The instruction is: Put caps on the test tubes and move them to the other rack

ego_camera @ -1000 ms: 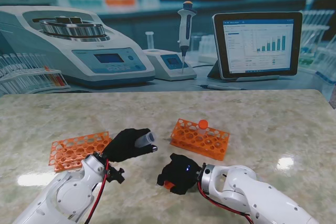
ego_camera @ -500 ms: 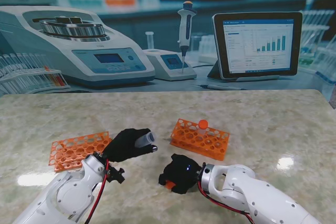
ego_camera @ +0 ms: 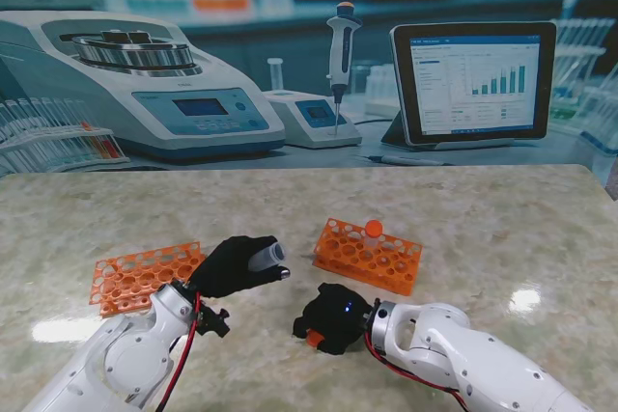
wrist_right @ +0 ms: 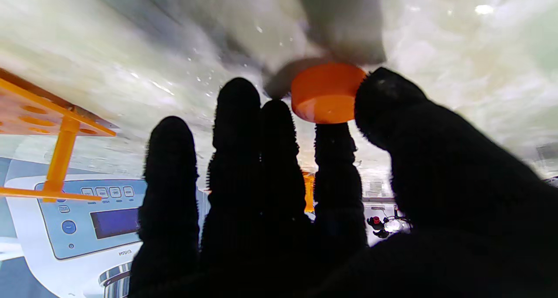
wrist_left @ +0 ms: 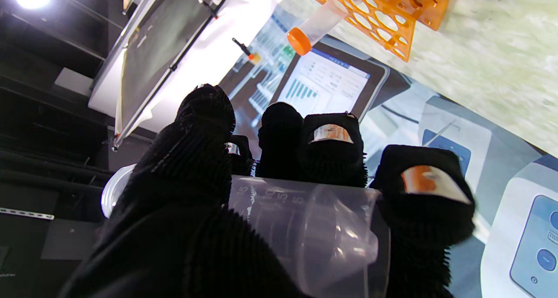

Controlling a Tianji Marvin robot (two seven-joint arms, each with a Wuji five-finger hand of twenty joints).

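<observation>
My right hand [ego_camera: 330, 319] sits low on the marble table [ego_camera: 502, 229], its fingertips [wrist_right: 237, 93] and thumb pressed against the orange cap [wrist_right: 326, 92] from two sides. The cap rests on the table surface; I judge the pinch is forming, but lift is not yet evident. Over the last second this hand has barely shifted: a slight creep, cap visible at the same near edge of the glove.

My left hand [ego_camera: 235, 265] is closed around the uncapped test tube [wrist_left: 305, 228], held off the table with its open mouth pointing toward the right hand. No change in its pose.

Beyond it, the right orange rack [ego_camera: 367, 256] holds one capped tube [ego_camera: 373, 231]; the left orange rack [ego_camera: 140, 275] shows no tubes.

Meaning: the tube is ready, and capping waits on securing the cap.
</observation>
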